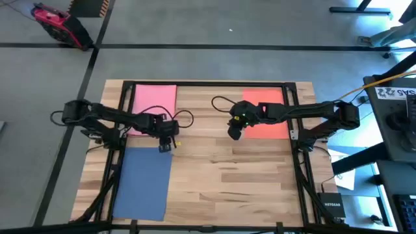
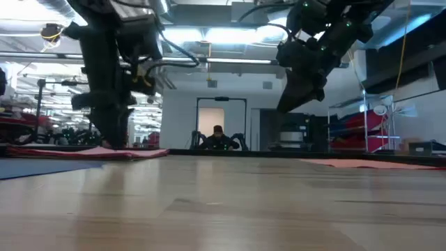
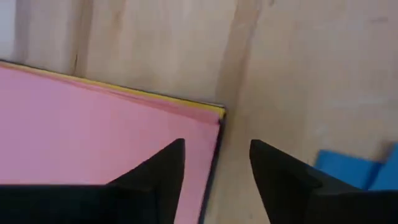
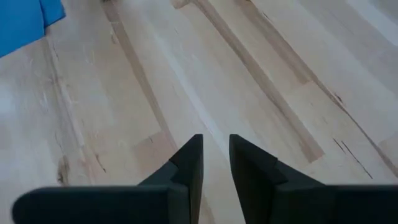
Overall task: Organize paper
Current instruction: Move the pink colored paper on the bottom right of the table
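Note:
A pink sheet (image 1: 153, 104) tops a stack at the far left; yellow and dark edges (image 3: 186, 101) show beneath it. An orange sheet (image 1: 266, 112) lies flat at the far right and a blue sheet (image 1: 143, 183) at the near left. My left gripper (image 3: 217, 155) is open and low at the pink stack's near right corner (image 3: 219, 113). One finger is over the pink sheet, the other over bare wood. My right gripper (image 1: 234, 132) hangs raised above the table (image 2: 293, 97) beside the orange sheet's left edge. It is open by a narrow gap (image 4: 216, 146) and holds nothing. My left gripper points down at the pink stack's near right corner, one finger (image 3: 163, 167) over the top sheet by its right edge and the other (image 3: 273, 168) past that edge. I cannot tell whether either fingertip touches the paper or the table.
The middle and near right of the wooden tabletop (image 1: 234, 188) are bare. Black frame rails (image 1: 296, 162) run along the table's left and right sides. A person (image 2: 217, 138) sits in the room far behind the table.

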Controlling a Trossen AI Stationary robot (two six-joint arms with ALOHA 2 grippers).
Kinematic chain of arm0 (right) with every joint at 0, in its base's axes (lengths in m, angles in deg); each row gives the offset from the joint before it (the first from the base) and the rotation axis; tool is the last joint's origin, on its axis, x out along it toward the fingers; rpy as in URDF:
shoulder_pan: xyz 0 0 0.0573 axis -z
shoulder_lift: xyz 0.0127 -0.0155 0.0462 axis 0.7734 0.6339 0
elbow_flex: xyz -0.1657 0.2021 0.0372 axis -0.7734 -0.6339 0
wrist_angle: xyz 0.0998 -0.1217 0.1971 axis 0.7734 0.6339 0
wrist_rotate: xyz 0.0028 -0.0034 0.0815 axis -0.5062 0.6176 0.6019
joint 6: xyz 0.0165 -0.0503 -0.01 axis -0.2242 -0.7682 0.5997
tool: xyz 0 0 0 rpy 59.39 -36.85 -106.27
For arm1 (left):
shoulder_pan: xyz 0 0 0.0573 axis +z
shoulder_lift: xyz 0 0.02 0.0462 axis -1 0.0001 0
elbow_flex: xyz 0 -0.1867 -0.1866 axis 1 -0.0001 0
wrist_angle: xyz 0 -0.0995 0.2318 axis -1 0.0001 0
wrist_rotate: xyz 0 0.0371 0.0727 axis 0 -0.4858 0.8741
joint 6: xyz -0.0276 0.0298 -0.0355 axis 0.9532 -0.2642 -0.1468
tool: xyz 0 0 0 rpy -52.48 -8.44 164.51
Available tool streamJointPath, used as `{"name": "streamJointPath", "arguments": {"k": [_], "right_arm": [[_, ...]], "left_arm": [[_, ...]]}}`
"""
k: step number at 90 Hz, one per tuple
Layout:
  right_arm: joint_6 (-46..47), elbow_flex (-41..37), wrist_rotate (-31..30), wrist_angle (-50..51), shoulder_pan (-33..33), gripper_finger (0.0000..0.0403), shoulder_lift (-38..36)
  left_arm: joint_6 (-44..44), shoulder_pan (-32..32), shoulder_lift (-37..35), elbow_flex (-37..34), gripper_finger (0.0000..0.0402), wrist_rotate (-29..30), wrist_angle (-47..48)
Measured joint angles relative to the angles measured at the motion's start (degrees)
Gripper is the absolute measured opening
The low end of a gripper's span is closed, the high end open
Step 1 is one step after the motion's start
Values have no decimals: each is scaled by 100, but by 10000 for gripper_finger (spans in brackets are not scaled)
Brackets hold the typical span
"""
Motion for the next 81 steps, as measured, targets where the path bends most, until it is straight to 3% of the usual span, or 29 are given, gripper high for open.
{"name": "streamJointPath", "arguments": {"k": [24,49,81], "right_arm": [[-49,0,-3,42,0,67,-1],[-58,0,-135,91,2,67,-1],[-209,0,-154,94,1,67,-3]], "left_arm": [[67,-2,418,8,151,34,-34],[128,-7,437,5,12,-217,-58],[426,-24,-171,81,0,-821,-75]]}}
